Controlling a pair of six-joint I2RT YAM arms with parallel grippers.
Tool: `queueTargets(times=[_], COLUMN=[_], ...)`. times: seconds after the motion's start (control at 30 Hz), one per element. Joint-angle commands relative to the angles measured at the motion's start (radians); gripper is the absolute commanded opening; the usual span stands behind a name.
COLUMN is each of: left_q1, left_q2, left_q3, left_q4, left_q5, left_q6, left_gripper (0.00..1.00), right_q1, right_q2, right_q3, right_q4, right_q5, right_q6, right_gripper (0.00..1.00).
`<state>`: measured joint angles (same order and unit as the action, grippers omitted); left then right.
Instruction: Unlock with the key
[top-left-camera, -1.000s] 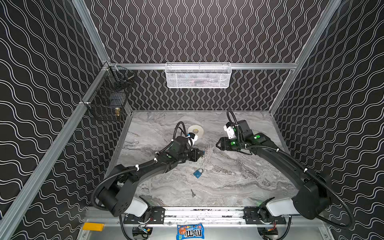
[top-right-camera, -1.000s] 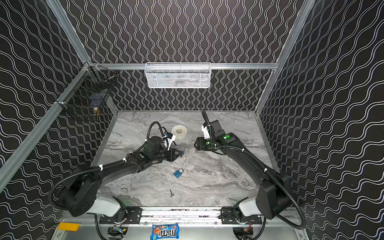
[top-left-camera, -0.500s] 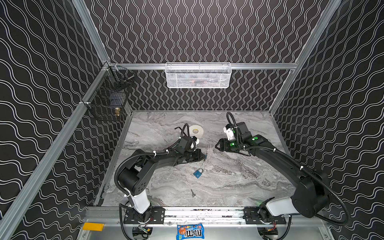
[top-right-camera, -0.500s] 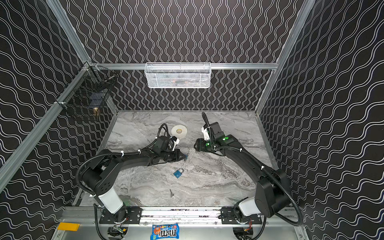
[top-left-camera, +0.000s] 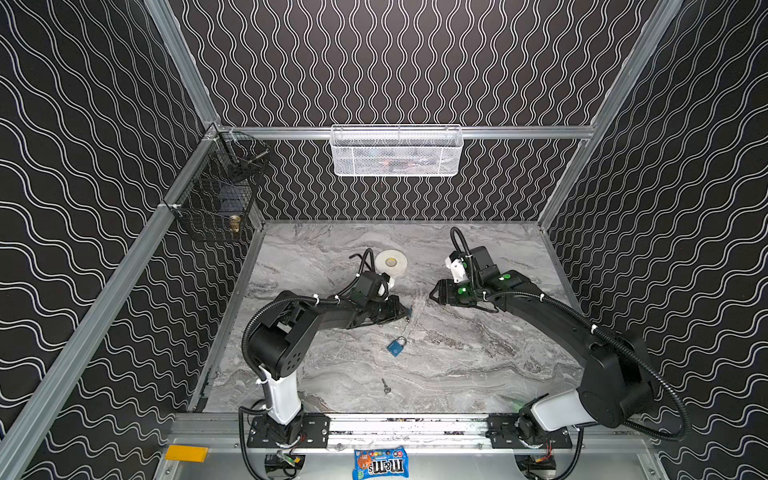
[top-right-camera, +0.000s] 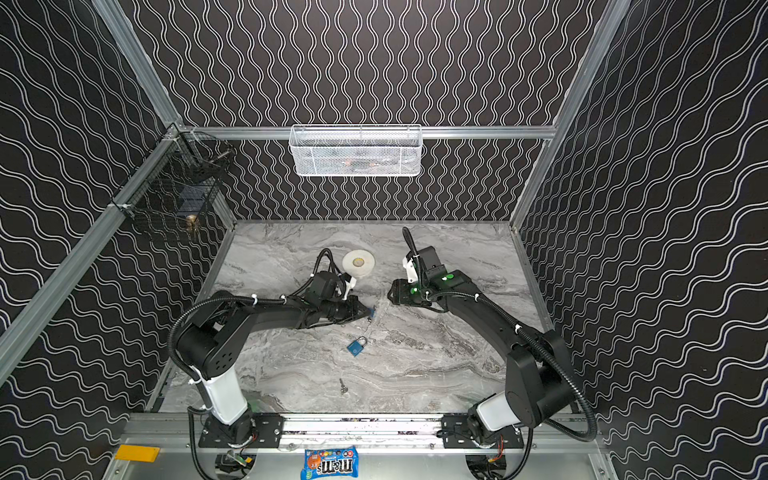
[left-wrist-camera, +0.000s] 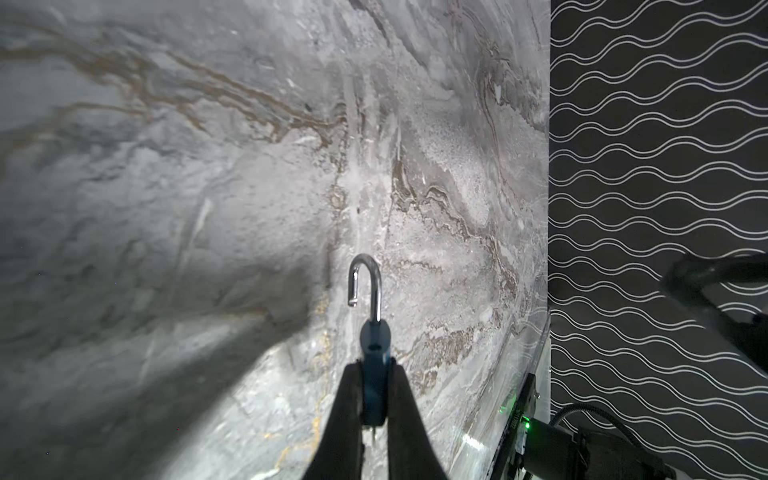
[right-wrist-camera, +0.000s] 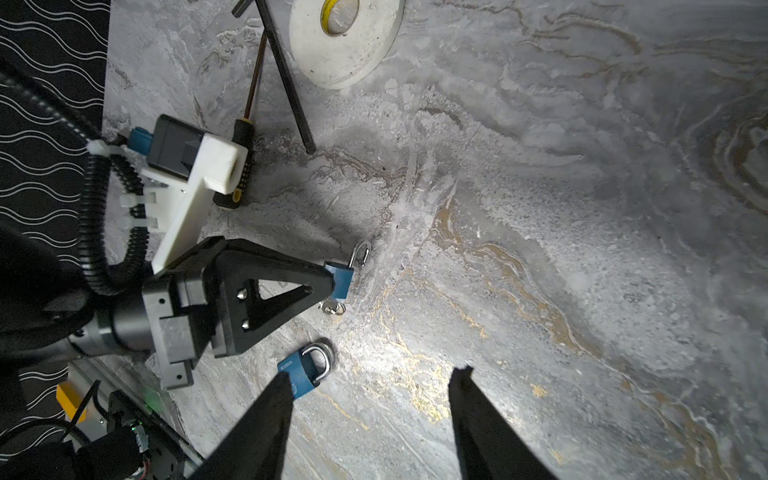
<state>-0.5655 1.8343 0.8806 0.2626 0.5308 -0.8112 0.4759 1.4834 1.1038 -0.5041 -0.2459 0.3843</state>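
Note:
My left gripper is shut on the body of a small blue padlock. Its steel shackle stands open, with one end free. In the right wrist view a key sticks out of the underside of this held padlock. In both top views the left gripper hovers low over the mid table. My right gripper is open and holds nothing, just right of the left one. A second blue padlock lies shut on the table.
A loose key lies near the front edge. A white tape roll, a screwdriver and a black rod lie behind the left gripper. A white basket hangs on the back wall and a black wire cage on the left.
The left arm's elbow has risen and its gripper has moved down with the padlock. The right arm has hardly moved.

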Motion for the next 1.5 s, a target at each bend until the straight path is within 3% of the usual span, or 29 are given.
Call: queueTargets(times=[0.0, 0.27, 0.47, 0.6, 0.8, 0.93, 1.0, 1.13, 1.47], left_q1=[0.014, 0.036, 0.037, 0.038, 0.032, 0.033, 0.032, 0.048, 0.076], left_q2=[0.01, 0.015, 0.002, -0.013, -0.045, -0.167, -0.259, -0.421, -0.941], left_q3=[0.008, 0.0, 0.009, 0.02, 0.015, -0.048, -0.078, -0.111, -0.271], left_q4=[-0.044, -0.072, -0.144, -0.224, -0.287, -0.223, -0.195, -0.351, -0.725], left_q5=[-0.002, -0.022, -0.065, -0.126, -0.193, -0.183, -0.146, -0.235, -0.379], left_q6=[0.022, 0.032, 0.07, 0.12, 0.156, 0.148, 0.153, 0.177, 0.123], left_gripper=[0.0, 0.03, 0.34, 0.47, 0.5, 0.5, 0.5, 0.5, 0.5], right_q1=[0.0, 0.0, 0.0, 0.0, 0.016, 0.034, 0.088, 0.237, 0.609], right_q2=[0.002, -0.001, -0.012, -0.019, -0.001, -0.014, -0.015, 0.016, 0.03], right_q3=[-0.001, 0.006, 0.005, 0.0, -0.017, -0.033, -0.044, -0.038, -0.163], right_q4=[0.019, 0.013, 0.016, 0.018, 0.047, 0.062, 0.037, -0.045, 0.028], right_q5=[-0.009, -0.02, -0.024, -0.02, -0.05, -0.035, -0.005, 0.127, 0.196], right_q6=[0.004, 0.003, 0.004, 0.002, 0.024, 0.056, 0.096, 0.23, 0.497], right_gripper=[0.62, 0.62, 0.63, 0.63, 0.61, 0.61, 0.59, 0.57, 0.53])
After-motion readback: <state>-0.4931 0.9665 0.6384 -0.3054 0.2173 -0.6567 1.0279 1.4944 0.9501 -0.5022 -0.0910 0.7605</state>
